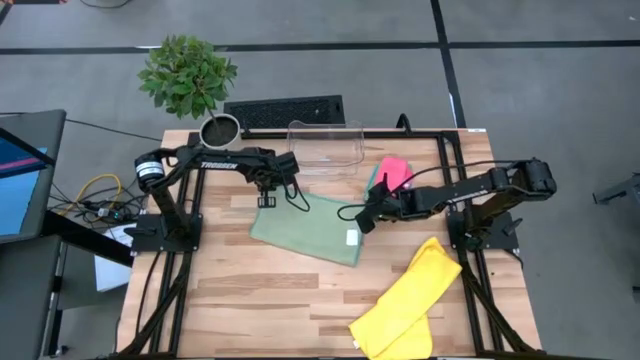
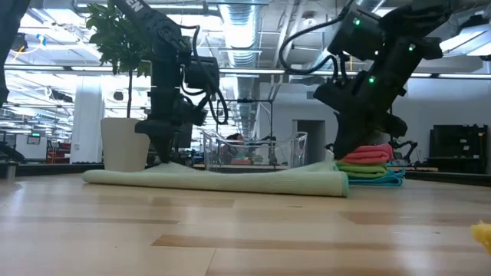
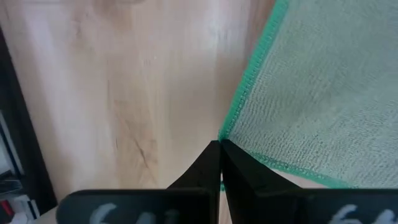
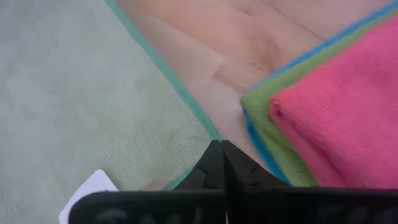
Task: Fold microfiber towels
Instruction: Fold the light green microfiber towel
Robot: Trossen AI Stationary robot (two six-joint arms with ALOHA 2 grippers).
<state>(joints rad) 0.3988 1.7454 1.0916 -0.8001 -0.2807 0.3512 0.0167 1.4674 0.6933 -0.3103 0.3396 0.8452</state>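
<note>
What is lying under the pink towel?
Under the pink towel lie a bright green towel and a blue towel below it; only their edges show. Whether anything else lies under the stack cannot be seen.

It is a robotics lab in an open office hall: a wooden table [image 1: 250,290] on black frame, ceiling pipes [image 2: 245,19], a potted plant [image 1: 188,75].

Both dark arms reach inward, low over the surface; left claw [image 1: 266,201] and right claw [image 1: 362,222] pinched closed.
</note>
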